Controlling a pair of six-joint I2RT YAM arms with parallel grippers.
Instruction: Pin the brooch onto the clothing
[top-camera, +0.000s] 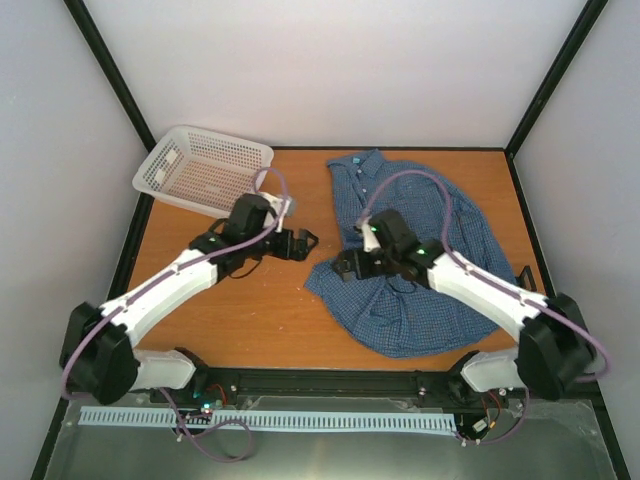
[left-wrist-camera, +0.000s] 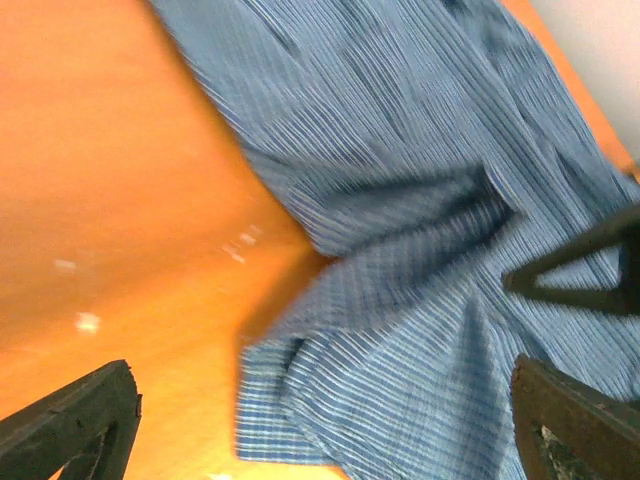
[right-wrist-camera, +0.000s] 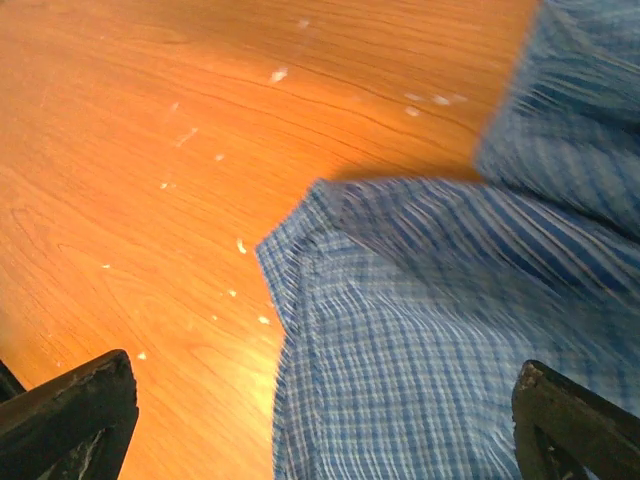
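- Both pincers gape wide and empty: the left gripper (top-camera: 303, 243) hangs over bare table (top-camera: 250, 310) at the garment's 9 o'clock edge, and the right gripper (top-camera: 347, 266) hangs above that same edge.
- The blue checked shirt (top-camera: 400, 320) lies rumpled across the table's 3 o'clock side; a white mesh basket (top-camera: 160, 180) sits at 10 o'clock.
- The brooch shows in no view (perhaps lost among the folds).
- Best approach, likely: locate it first, then hold one cloth layer taut.

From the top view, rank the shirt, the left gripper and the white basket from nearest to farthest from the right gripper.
1. shirt: its left edge lies under the right gripper.
2. left gripper: just to the left.
3. white basket: far-left back corner.
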